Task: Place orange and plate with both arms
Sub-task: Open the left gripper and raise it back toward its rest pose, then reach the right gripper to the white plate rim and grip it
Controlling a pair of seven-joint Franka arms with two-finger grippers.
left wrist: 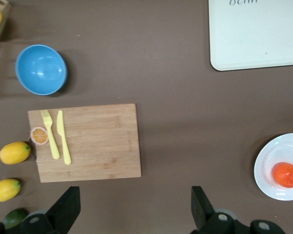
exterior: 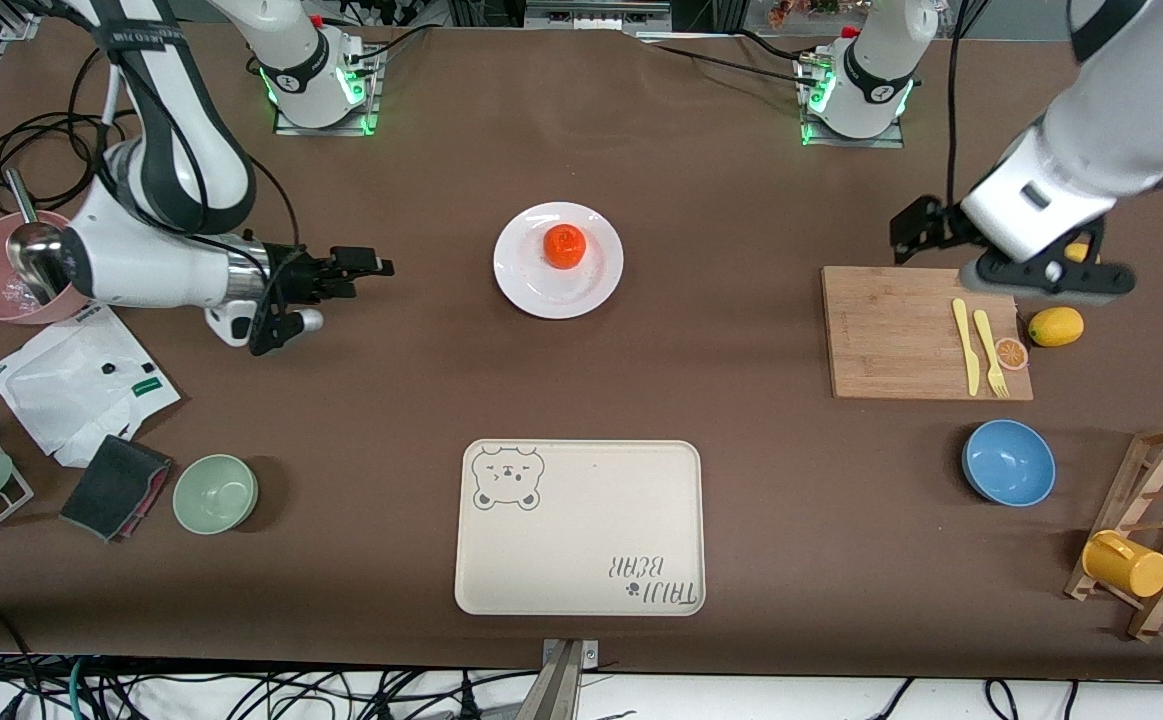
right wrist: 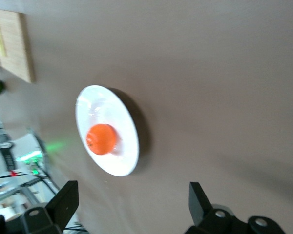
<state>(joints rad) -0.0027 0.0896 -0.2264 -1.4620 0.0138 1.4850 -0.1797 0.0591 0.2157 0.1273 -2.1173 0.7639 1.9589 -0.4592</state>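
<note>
The orange [exterior: 564,246] sits on the plate [exterior: 519,282], slightly off its centre toward the robots' bases; the plate lies flat on the table's middle, farther from the front camera than the beige bear-print tray [exterior: 581,527], well apart from it. The right gripper [exterior: 359,268] hangs well above bare cloth beside the plate, toward the right arm's end, pointing at the plate, jaws spread and empty. The left gripper [exterior: 916,232] hovers above the corner of the cutting board [exterior: 901,330], jaws likewise wide and empty, well apart from the plate.

Recommended procedure, as a judgement: treat the tray as the probable destination; assign one arm to the fruit and the other to the plate; descend on the orange vertically, closing across its widest girth; apply light force, since the round skin may roll on the glazed surface. Take the plate by its rim with a low, near-horizontal approach; keep it level in transit.
</note>
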